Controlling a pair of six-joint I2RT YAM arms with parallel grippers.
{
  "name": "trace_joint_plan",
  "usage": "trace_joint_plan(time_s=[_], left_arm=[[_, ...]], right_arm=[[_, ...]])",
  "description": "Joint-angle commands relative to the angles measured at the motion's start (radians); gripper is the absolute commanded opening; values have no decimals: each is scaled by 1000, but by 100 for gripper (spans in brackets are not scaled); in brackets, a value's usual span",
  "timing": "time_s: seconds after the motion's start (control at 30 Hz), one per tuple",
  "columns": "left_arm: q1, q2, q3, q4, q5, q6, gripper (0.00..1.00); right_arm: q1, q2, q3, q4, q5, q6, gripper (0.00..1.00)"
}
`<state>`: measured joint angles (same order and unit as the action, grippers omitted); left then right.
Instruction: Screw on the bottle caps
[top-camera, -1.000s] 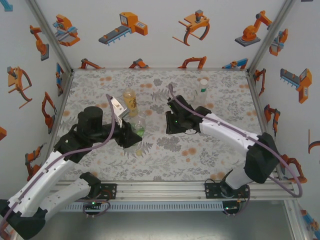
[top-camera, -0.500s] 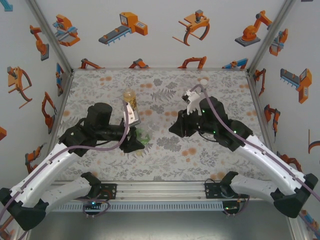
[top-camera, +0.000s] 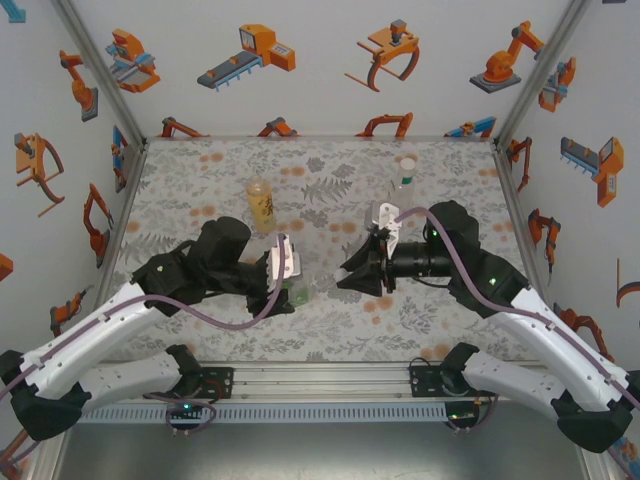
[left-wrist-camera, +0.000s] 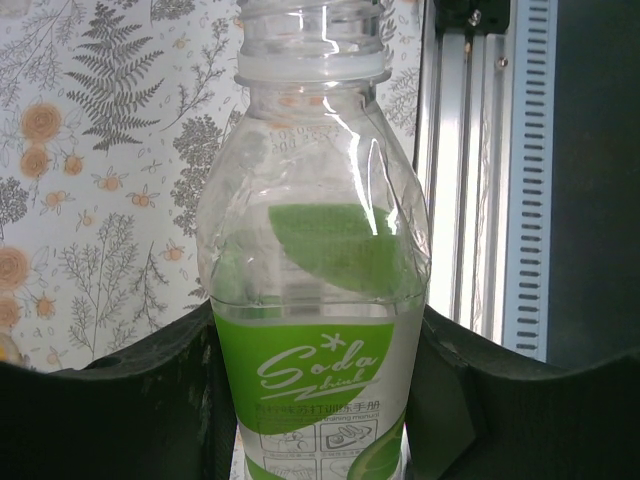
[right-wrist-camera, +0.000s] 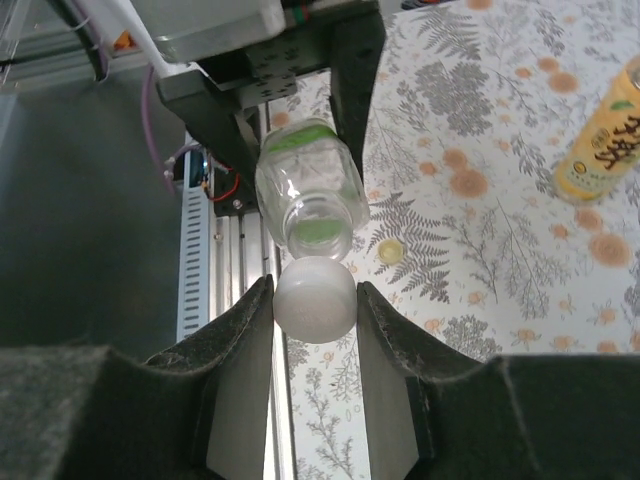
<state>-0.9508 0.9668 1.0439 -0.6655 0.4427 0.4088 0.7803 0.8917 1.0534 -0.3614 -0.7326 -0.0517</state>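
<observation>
The left tool (left-wrist-camera: 320, 400) clamps a clear, ribbed plastic bottle with a green label (left-wrist-camera: 315, 250), whose base is cut off from view. The right tool (right-wrist-camera: 314, 298) pinches a smooth white round cap (right-wrist-camera: 316, 306) a short gap away from the bottle's open mouth, above the floral bench (right-wrist-camera: 500, 150). Thread contact cannot be made out.

The top camera overlooks the whole table (top-camera: 200, 170) from its near edge. Both wrist cameras sit close, facing each other, sharing the green-labelled bottle (left-wrist-camera: 320, 300).
</observation>
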Motion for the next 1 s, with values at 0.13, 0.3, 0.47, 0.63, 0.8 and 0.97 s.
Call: trace_joint_plan(time_s=[0.13,0.3,0.47,0.63,0.8,0.97], left_arm=[[-65,32,51,-23,-59,64,0],[-97,55,65,-22,-85,69,0],[-114,71,68,-23,-94,68,0],[-132,75,78,-17,-122,65,0],[-135,66,71,-3,-133,59,0],[-134,62,69,6,-136,55,0]], right_arm=[[-3,4,22,-25,-161,-200,0],[0,10,13,-27,-158,-227,0],[5,14,-11,-4,-137,-232,0],[19,18,-33,-6,-132,-232,0],[25,6,-54,0,-103,-232,0],[29,4,-65,7,-99,-232,0]])
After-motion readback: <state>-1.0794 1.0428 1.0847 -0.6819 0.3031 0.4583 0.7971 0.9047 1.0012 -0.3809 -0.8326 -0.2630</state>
